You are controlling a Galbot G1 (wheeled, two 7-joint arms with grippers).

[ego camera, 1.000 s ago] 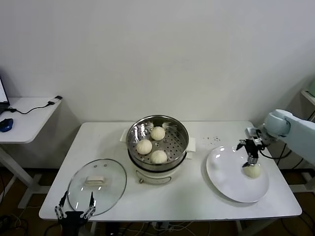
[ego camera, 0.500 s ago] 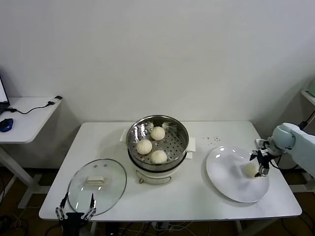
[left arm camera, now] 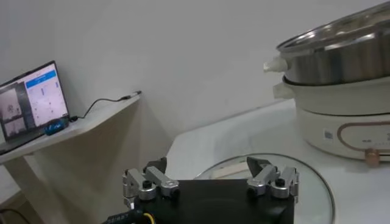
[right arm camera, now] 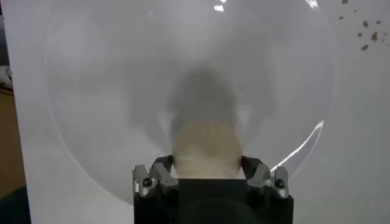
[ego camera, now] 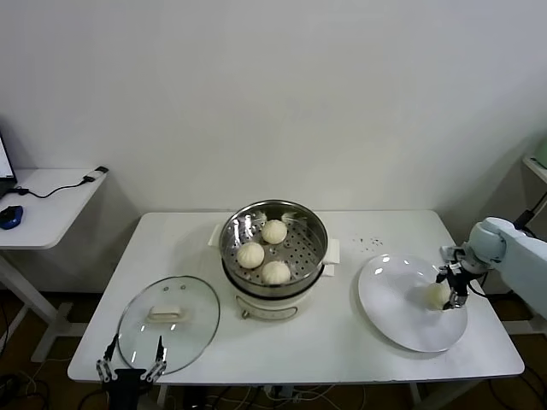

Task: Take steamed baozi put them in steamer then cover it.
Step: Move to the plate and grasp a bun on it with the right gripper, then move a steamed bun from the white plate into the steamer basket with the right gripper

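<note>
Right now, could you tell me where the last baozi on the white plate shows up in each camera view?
Head view: baozi on the white plate, between the right gripper fingers.
Left wrist view: not in it.
Right wrist view: baozi between the fingers.
Shared landmark: the plate.

Your right claw (ego camera: 448,289) sits low over the bench's (ego camera: 342,342) right side, fingers straddling a bun (ego camera: 437,295). Your left claw (ego camera: 130,371) hangs open off its front-left edge.

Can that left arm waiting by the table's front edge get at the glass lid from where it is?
Probably yes. The left gripper, open, sits at the table's front edge right beside the cover, and nothing lies between them; the white handle faces up, unobstructed.
</note>
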